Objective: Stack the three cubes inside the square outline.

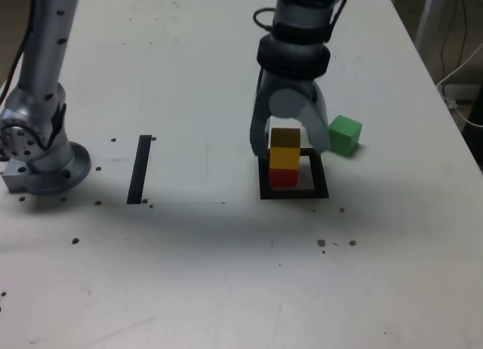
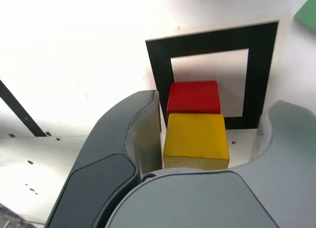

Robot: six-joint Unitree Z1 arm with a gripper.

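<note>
The grey, curved-fingered gripper (image 1: pixel 289 143) straddles a matte yellow cube (image 1: pixel 284 157) stacked on a matte red cube (image 1: pixel 284 177) inside the black tape square outline (image 1: pixel 293 191); whether its jaws grip the yellow cube cannot be told. A matte green cube (image 1: pixel 345 134) sits just outside the outline on the white table (image 1: pixel 226 273).

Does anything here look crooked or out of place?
Nothing is badly off. The yellow cube sits squarely on the red cube inside the square outline, though toward its edge. The green cube waits outside, and dark specks dot the table.
</note>
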